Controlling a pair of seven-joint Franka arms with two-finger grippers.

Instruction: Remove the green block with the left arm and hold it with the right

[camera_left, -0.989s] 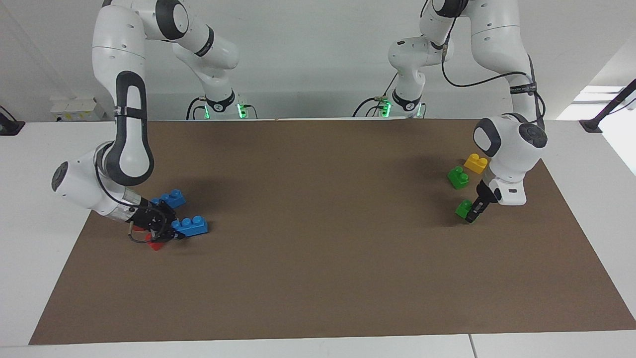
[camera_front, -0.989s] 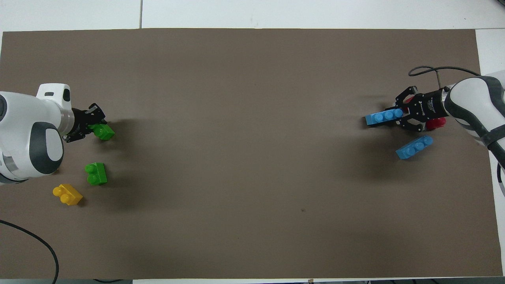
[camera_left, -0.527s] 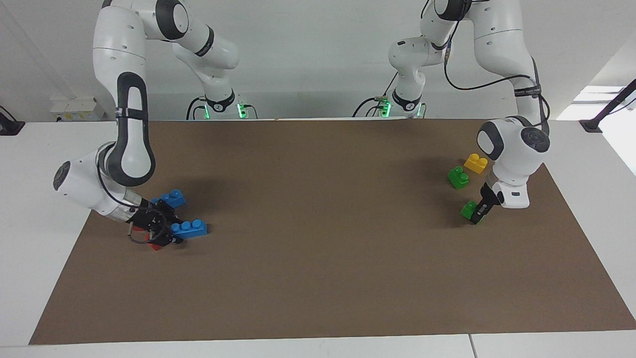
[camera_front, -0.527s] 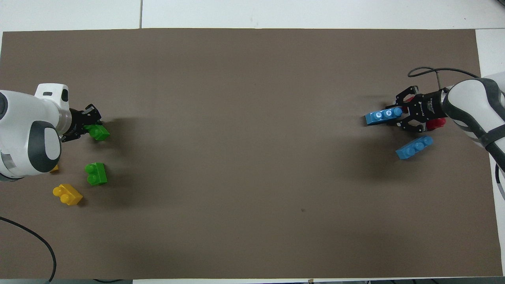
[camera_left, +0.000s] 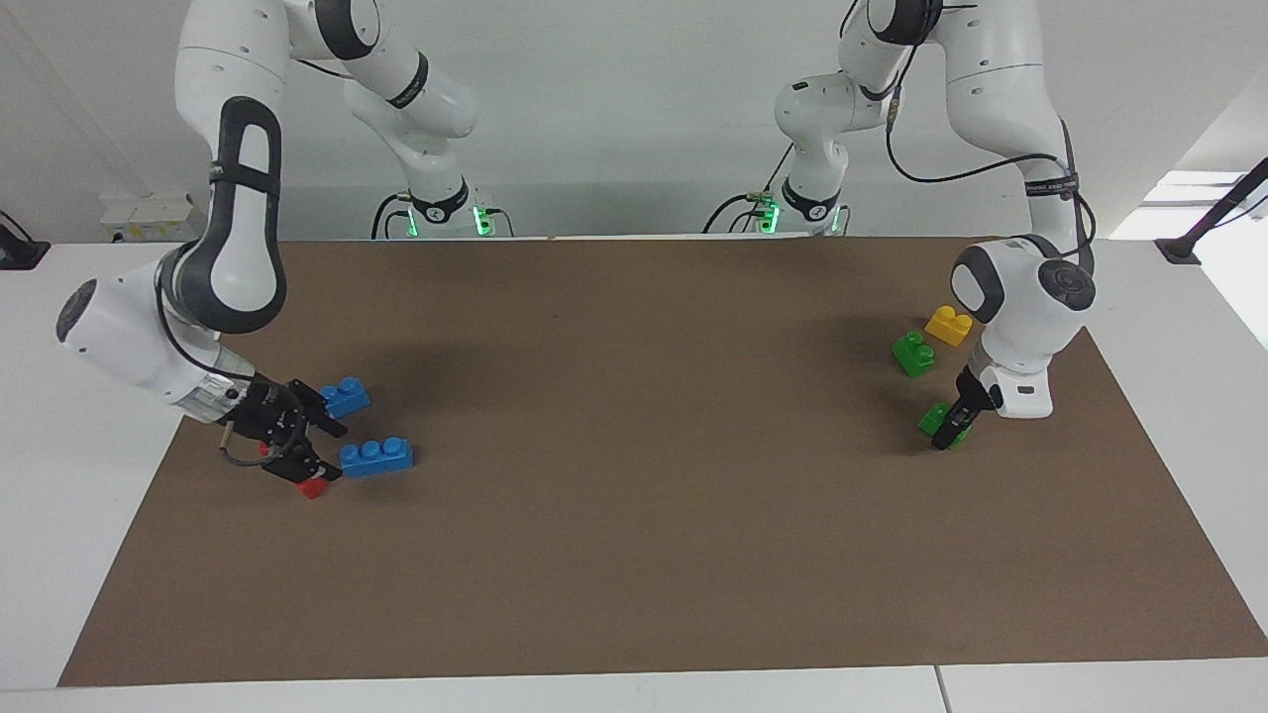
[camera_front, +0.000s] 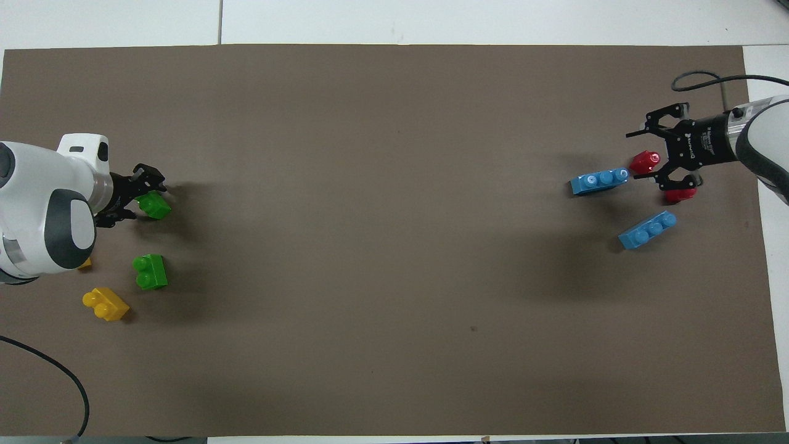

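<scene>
The left gripper point(camera_left: 949, 426) was down at the green block point(camera_left: 933, 419), its fingers opening around it, farther from the robots than the other green block point(camera_left: 913, 354). The right gripper point(camera_left: 302, 433) was rising open beside the 2 blue blocks point(camera_left: 376, 457).

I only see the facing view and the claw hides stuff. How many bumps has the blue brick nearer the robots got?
Observer: Three. Overhead, that blue brick lies whole near the open right claw.
Operator: Is there only one red piece?
Observer: Two: the farther red piece at the claw's tips, the nearer red piece partly under the claw.
Operator: Anything hiding under the left arm?
Observer: A yellow sliver peeks from under its wrist; the left claw is at the green block.
</scene>
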